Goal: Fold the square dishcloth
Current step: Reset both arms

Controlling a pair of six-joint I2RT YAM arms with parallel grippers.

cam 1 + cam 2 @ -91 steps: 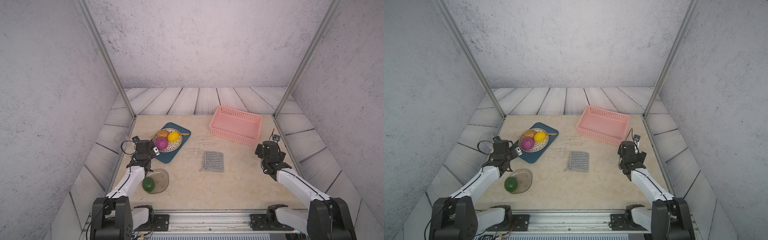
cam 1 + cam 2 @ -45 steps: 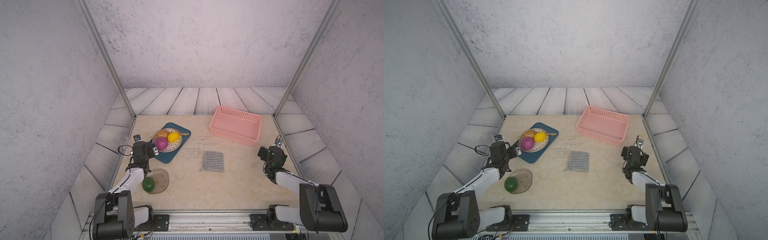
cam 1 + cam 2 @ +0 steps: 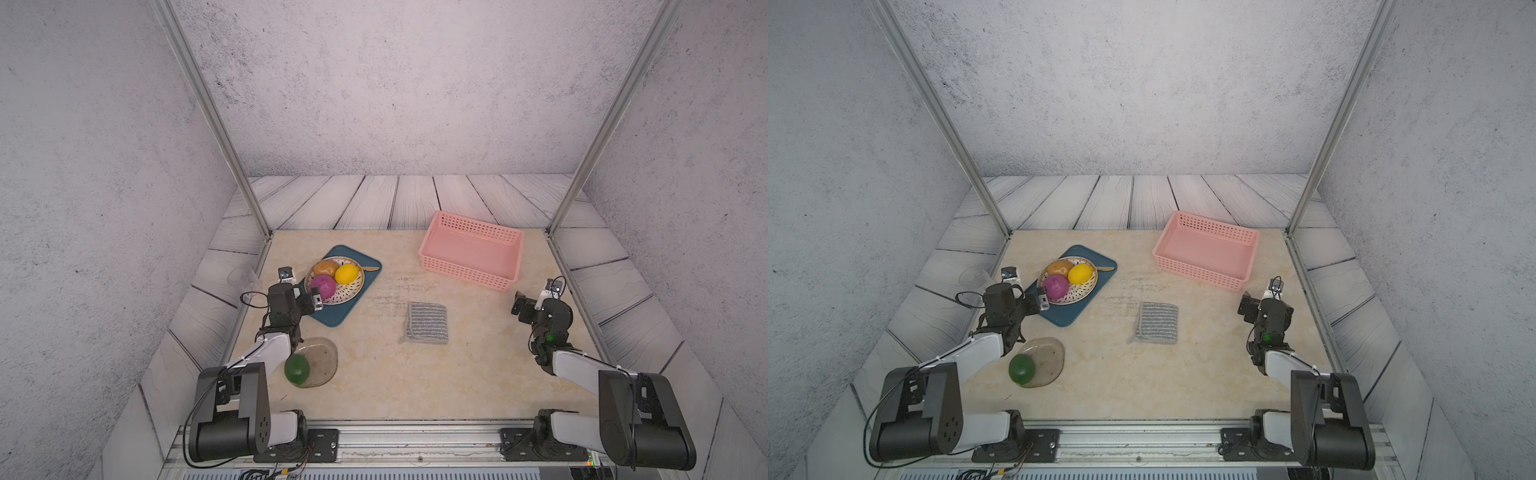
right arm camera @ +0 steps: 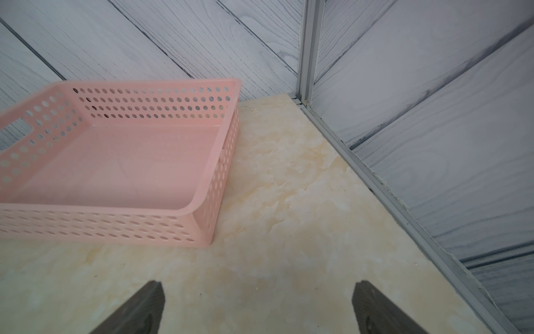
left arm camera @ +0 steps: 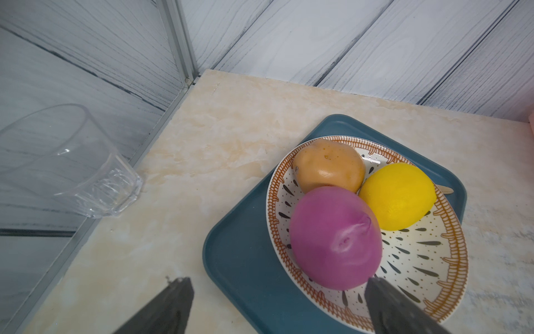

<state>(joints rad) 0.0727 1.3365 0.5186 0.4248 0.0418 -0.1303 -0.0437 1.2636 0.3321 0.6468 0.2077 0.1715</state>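
The square dishcloth lies folded in the middle of the counter, touched by nothing, in front of the pink basket. Left claw, wide open and empty, hangs by the blue tray; right claw, equally spread and empty, hangs beside the basket.

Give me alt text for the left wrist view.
A patterned plate on a blue tray holds a purple fruit, a yellow fruit and a tan fruit. A clear glass tilts at the table edge; the left gripper has its jaws open.
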